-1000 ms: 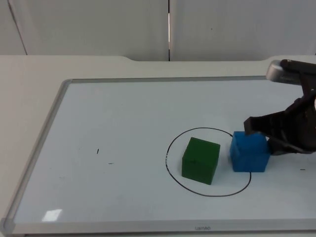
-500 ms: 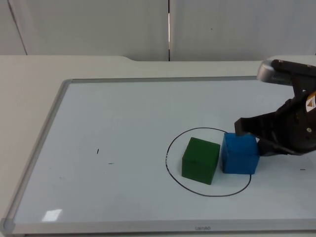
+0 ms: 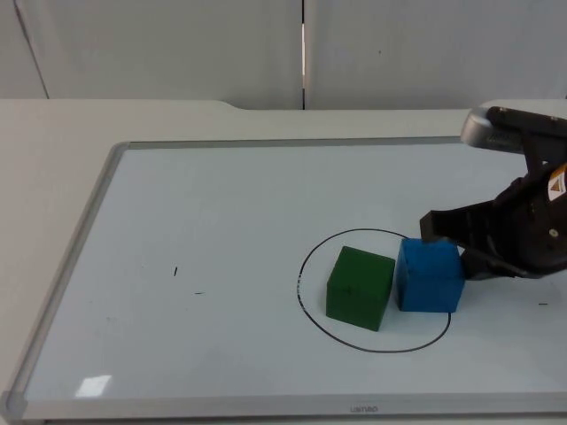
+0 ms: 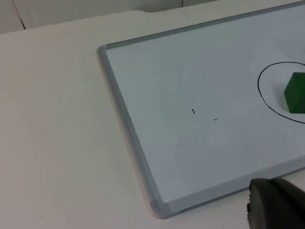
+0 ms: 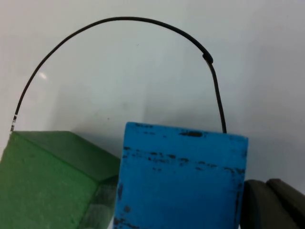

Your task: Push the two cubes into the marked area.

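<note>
The right gripper (image 3: 443,241) runs off the top view's right edge, and the blue cube (image 3: 430,274) hides its near side, so its finger spacing is perhaps unreadable. The left wrist view's edge cuts the green cube (image 4: 296,92).

Even bright light, soft shadows, glare patch on whiteboard (image 3: 93,386)

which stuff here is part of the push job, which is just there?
Job: blue cube, green cube, drawn circle, right claw against the blue cube.
Just there: whiteboard, table, stray pen marks, left claw waiting off the board.
</note>
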Available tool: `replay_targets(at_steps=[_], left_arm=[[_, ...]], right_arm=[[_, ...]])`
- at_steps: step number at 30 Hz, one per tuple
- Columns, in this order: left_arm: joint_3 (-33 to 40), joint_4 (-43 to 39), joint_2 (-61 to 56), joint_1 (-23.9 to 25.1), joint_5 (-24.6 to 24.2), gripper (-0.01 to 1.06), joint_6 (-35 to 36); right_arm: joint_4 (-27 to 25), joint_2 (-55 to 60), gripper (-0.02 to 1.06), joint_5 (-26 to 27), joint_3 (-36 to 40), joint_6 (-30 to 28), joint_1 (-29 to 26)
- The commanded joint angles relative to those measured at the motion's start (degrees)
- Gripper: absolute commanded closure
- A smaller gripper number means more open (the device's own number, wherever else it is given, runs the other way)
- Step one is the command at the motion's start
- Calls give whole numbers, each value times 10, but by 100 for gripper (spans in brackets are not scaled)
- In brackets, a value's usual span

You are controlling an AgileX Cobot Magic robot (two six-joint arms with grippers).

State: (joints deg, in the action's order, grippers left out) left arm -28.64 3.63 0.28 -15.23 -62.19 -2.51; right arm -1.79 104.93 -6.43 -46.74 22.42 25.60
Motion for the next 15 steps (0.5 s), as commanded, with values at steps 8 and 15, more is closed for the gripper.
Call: replay_targets(at_steps=[8, 15], left_arm=[[3, -1, -3, 0, 7, 105, 5], [3, -1, -3, 0, 7, 105, 5]], right_arm=[[0, 1, 103, 4, -3, -2, 4], [0, 1, 103, 30, -3, 13, 4]])
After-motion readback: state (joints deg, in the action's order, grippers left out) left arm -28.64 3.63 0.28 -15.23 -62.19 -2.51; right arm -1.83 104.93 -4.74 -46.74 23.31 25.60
